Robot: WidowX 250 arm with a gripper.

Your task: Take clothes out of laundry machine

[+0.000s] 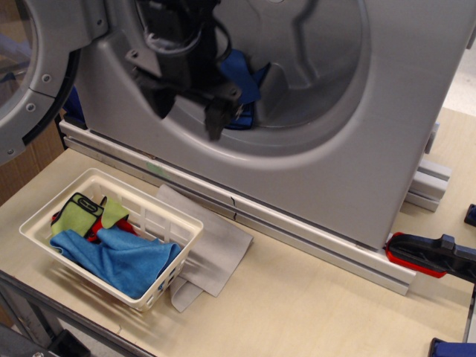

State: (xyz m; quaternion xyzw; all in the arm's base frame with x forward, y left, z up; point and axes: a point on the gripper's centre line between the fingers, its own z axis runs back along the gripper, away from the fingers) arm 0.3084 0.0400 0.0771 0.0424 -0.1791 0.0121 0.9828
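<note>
Big silver-grey laundry machine (387, 134) at the back of a pale wood table (297, 305), with its round glass door (30, 82) swung open at the left. Small dark blue cloth (242, 78) down inside the wide drum mouth, bunched up against a grey rib, partly hidden behind the black arm. Black gripper (186, 119) in front of the drum mouth, just left of the cloth, blurred. Two dark fingers (213, 123) pointed down and set apart, with nothing seen between them, though hard to be sure through the blur. Not clear whether touching the cloth or only near it. Low on the left, a small white basket (44, 212) on the table, well apart from the gripper. Inside it, a bigger light blue cloth (119, 260), a yellow-green thing (78, 216) and a bit of red (123, 227). Flat grey cloth (212, 253) spread on the table, tucked partly under the basket's right side and reaching toward the machine's base. At the far right edge, a red and black tool (428, 256) lying on the table beside the machine's corner.
</note>
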